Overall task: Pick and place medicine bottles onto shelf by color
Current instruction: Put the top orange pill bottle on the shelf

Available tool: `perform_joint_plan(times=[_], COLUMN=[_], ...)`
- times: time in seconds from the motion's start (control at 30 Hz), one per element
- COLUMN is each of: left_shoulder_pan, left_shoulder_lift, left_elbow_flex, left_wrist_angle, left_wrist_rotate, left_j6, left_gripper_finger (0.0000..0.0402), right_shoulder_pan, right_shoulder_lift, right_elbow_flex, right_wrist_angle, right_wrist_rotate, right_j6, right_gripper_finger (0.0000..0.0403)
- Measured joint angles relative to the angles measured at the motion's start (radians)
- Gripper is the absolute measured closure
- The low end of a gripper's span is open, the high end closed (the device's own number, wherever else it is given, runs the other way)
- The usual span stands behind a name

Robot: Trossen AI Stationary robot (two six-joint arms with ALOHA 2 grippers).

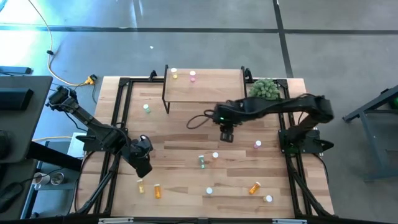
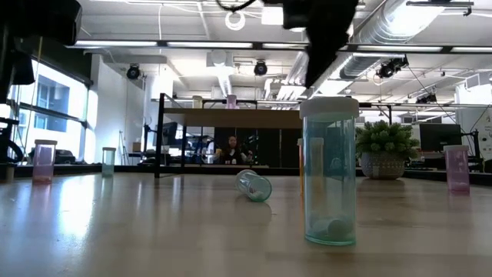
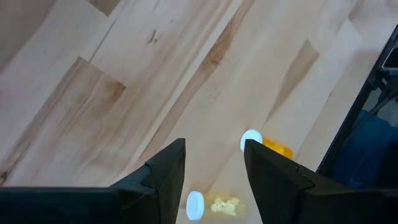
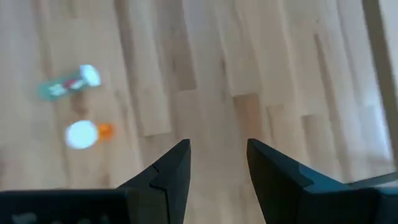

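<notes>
The shelf (image 1: 205,87) stands at the far edge of the table, and already carries a yellow bottle (image 1: 175,74) and a pink bottle (image 1: 193,75) near its back edge. The rest of the medicine bottles lie scattered in front of it: a green bottle (image 1: 147,108) just off its left leg, a pink one (image 1: 257,144) out toward the right, a toppled green bottle (image 1: 202,161) and an upright white-capped one (image 1: 216,155) well out in front, and a yellow bottle on its side (image 1: 140,186), an orange bottle (image 1: 157,190) and another orange one (image 1: 254,187) farthest from the shelf, near the table's front edge.

The right gripper (image 1: 227,134) hangs just in front of the shelf, its fingers (image 4: 169,171) parted with nothing between them. The left gripper (image 1: 144,163) sits low, well in front of the shelf's left end, jaws likewise apart and empty, with the yellow and orange bottles just beyond the fingertips in its wrist view.

These bottles look like thin, stiff, translucent plastic, nearly empty and so very light; the smooth round wall will probably slip or roll if nudged. An upright one is best pinched across the body below the cap; a fallen one across its middle, square to its axis. Which bottle either arm is heading for I cannot tell.
</notes>
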Motion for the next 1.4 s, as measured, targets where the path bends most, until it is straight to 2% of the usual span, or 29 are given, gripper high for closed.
perform_joint_plan(times=[0.23, 0.43, 0.73, 0.97, 1.17, 1.4], left_shoulder_pan=[0.029, 0.082, 0.185, 0.238, 0.261, 0.308], left_shoulder_lift=[0.0, 0.0, 0.0, 0.0, 0.0, 0.0], left_elbow_flex=[0.0, 0.0, 0.0, 0.0, 0.0, 0.0], left_wrist_angle=[0.003, 0.006, 0.106, 0.323, 0.51, 0.675], left_wrist_rotate=[-0.066, -0.125, -0.196, -0.235, -0.275, -0.275], left_j6=[0.001, 0.068, 0.238, 0.424, 0.588, 0.758], left_gripper_finger=[0.0245, 0.0245, 0.0245, 0.0245, 0.0245, 0.0245], right_shoulder_pan=[0.094, 0.186, 0.286, 0.324, 0.32, 0.267], right_shoulder_lift=[-0.228, -0.397, -0.524, -0.524, -0.525, -0.539], right_elbow_flex=[-0.197, -0.348, -0.526, -0.621, -0.645, -0.579], right_wrist_angle=[0.029, 0.072, 0.139, 0.335, 0.549, 0.637], right_wrist_rotate=[0.12, 0.189, 0.208, 0.212, 0.254, 0.26], right_j6=[0.213, 0.415, 0.646, 0.665, 0.537, 0.374], right_gripper_finger=[0.0253, 0.0253, 0.0253, 0.0253, 0.0253, 0.0253])
